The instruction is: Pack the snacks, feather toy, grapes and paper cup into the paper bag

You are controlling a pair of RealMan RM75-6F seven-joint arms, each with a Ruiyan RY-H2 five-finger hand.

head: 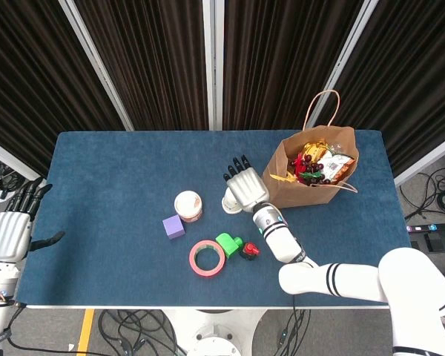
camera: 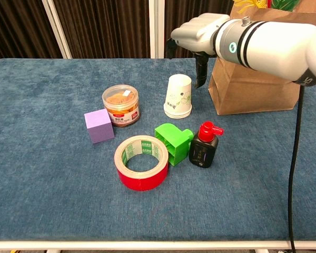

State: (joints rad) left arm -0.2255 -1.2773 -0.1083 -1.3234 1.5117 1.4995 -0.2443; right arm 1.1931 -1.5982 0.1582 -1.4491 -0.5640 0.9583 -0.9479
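Hovering right hand: right hand above the paper cup, palm down, fingers apart, holding nothing; thumb hangs just right of the cup's top, not clearly touching
Left hand: left hand off the table's left edge, fingers spread, empty
Paper cup: upside down on the blue table, just left of the paper bag, partly hidden under the hand in head view
Paper bag: upright at right rear of table, open, one pink handle up, the other folded down in front
Bag contents: grapes, snacks, something yellow at left, maybe the feather toy, can't tell
Other items: clear jar left of cup; purple cube just beside jar; red tape roll in front; green block touching tape; black bottle with red pump just right of block
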